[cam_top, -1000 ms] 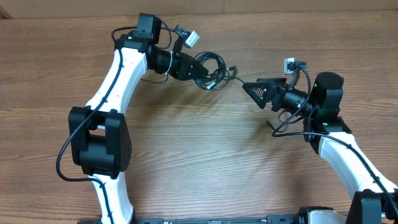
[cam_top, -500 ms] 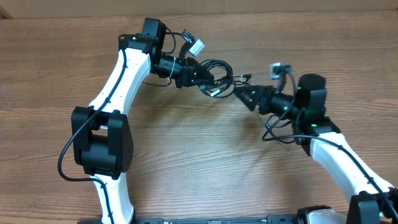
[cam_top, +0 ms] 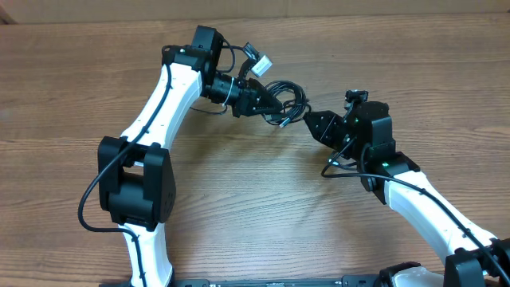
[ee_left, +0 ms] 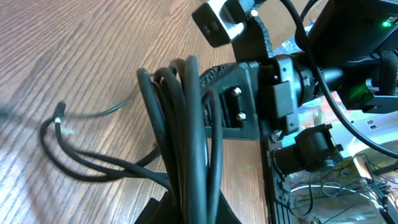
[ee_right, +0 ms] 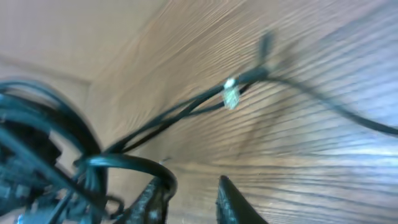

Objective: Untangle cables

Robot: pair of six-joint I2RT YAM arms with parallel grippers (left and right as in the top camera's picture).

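Coiled black rubber cable bundle [cam_top: 285, 90] clamped fast in left gripper [cam_top: 263, 102], lying just ahead-left of right gripper [cam_top: 311, 122], its fingers parted and seemingly empty, wrist view blurred.

no readable text, labels, brands or numbers on anything.

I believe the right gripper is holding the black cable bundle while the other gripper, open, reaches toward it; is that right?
Not quite: the left gripper holds the black cable bundle, and the right gripper, open, reaches toward it, as the overhead view shows.
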